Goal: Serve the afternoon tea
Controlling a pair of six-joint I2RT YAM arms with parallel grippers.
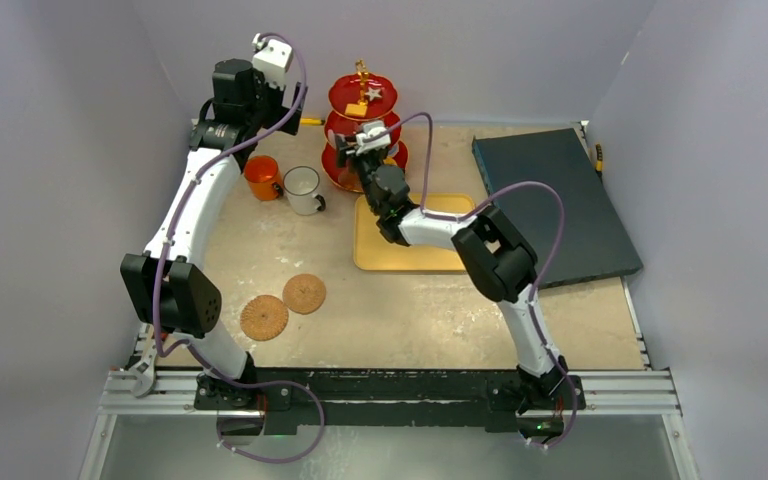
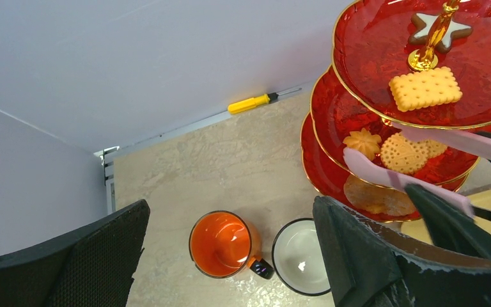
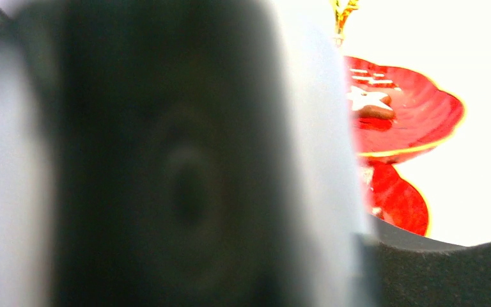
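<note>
Top: red stand (image 1: pixel 362 128) at far side of bench (image 1: pixel 410 310); orange mug (image 1: pixel 261 177) and white mug (image 1: pixel 302 188) to its left. Right gripper (image 1: pixel 368 138) seemingly at the middle tier.
Left wrist: left fingers (image 2: pixel 83 262) wide, empty, above the mugs.
Right wrist: blurred, spread cannot be told.

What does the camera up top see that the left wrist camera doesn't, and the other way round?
Only the top camera shows the two round woven coasters and the dark board on the right. Only the left wrist camera shows the flower biscuit and the round dotted biscuit on the stand's middle plate. Both show the red stand, the orange mug, the white mug and the star biscuit on the top plate.
</note>
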